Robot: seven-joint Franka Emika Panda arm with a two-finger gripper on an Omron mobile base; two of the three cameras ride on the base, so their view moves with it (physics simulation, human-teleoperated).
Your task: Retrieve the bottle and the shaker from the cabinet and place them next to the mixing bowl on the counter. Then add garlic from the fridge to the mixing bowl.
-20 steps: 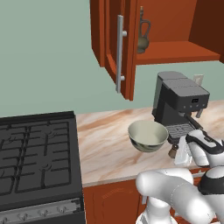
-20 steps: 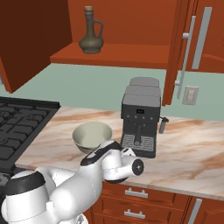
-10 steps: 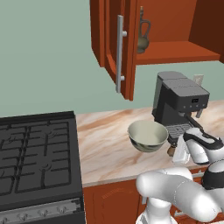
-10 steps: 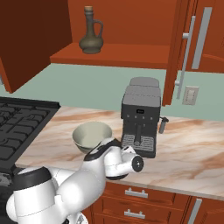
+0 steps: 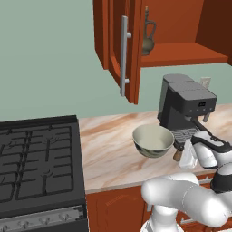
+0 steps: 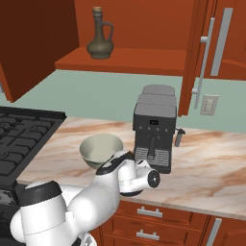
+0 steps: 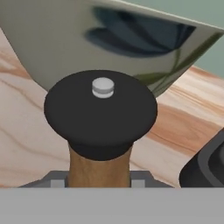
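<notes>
Shaker [image 7: 100, 127] with black cap, wooden body, sits between hand's [image 5: 185, 156] fingers, on table [image 5: 108, 154] just beside bowl [image 5: 153, 139]. Bottle [image 6: 100, 34] on cabinet shelf [image 6: 129, 62], well above. Coffee machine [image 6: 153, 126] close behind hand. Stove [image 5: 36, 158] to left. Hand partly closed, clamped on shaker.

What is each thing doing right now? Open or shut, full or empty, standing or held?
cabinet: doors open
bottle: standing upright inside the cabinet
mixing bowl: right way up, empty
shaker: held between the gripper's fingers, next to the mixing bowl
gripper: shut on the shaker
</notes>
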